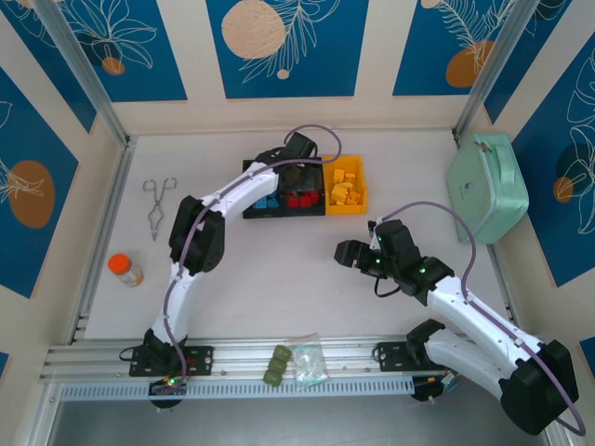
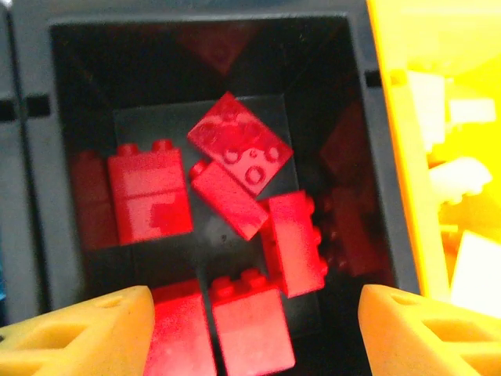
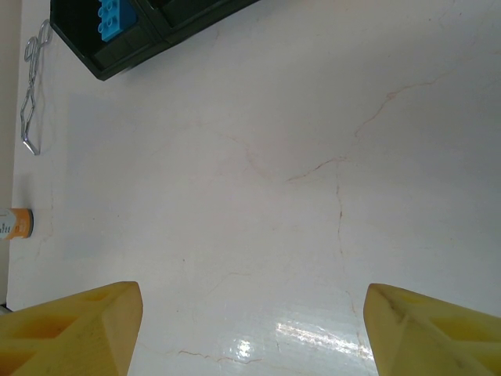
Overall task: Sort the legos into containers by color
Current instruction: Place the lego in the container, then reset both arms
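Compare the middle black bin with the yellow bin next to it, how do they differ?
The middle black bin has dark walls; the yellow bin is bright yellow. The black bin holds red legos; the yellow bin holds yellow-orange legos. The left tool hangs open above the black bin, not the yellow one. Both are rectangular, open-topped and joined side by side.

3 bins joined in a row: L black bin (image 1: 249,212) w/ blue legos (image 1: 268,202); mid black bin (image 1: 307,214) w/ red legos (image 2: 239,153) jumbled loose; R yellow bin (image 1: 362,186) w/ yellow-orange legos (image 1: 341,192).
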Controlling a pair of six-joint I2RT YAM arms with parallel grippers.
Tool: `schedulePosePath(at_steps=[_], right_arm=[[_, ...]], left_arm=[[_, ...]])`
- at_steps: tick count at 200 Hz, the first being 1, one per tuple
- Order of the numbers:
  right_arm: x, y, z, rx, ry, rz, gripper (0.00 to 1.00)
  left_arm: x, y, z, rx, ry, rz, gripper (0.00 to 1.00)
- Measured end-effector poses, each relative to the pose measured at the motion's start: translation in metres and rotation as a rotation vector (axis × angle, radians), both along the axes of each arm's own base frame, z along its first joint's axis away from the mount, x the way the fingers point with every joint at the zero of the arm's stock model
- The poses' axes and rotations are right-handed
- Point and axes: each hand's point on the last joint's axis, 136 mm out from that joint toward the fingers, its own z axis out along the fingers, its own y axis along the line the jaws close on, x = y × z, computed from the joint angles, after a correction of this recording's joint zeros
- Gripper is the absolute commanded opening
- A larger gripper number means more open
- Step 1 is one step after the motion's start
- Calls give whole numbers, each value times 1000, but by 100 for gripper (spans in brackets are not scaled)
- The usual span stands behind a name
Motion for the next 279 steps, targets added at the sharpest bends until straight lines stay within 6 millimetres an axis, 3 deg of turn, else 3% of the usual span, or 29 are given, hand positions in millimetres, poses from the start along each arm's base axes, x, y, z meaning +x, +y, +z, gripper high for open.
schedulePosePath(at_steps=[75, 118, 154, 178, 181, 183, 191, 247, 279], right_arm=[[9, 3, 11, -16, -34, 16, 75], [22, 5, 15, -56, -47, 32, 80], [45, 0, 34, -88, -102, 18, 86], [58, -8, 42, -104, -131, -1, 88], [60, -8, 43, -106, -133, -3, 89], [61, -9, 43, -108, -136, -5, 96], [64, -11, 44, -111, -138, -12, 99], [85, -31, 49, -174, -169, -56, 99], [109, -64, 57, -312, -222, -186, 99]], left_arm=[[-47, 32, 50, -43, -81, -33, 66], [-75, 53, 33, -16, -74, -53, 69], [-103, 82, 24, 24, -75, -48, 79], [-114, 106, 35, 29, -118, -22, 85], [-115, 110, 36, 28, -123, -16, 87], [-116, 112, 37, 29, -127, -14, 88], [-118, 123, 41, 30, -143, 3, 100], [-127, 208, 59, 65, -212, 202, 99], [-128, 252, 65, 162, -265, 301, 99]])
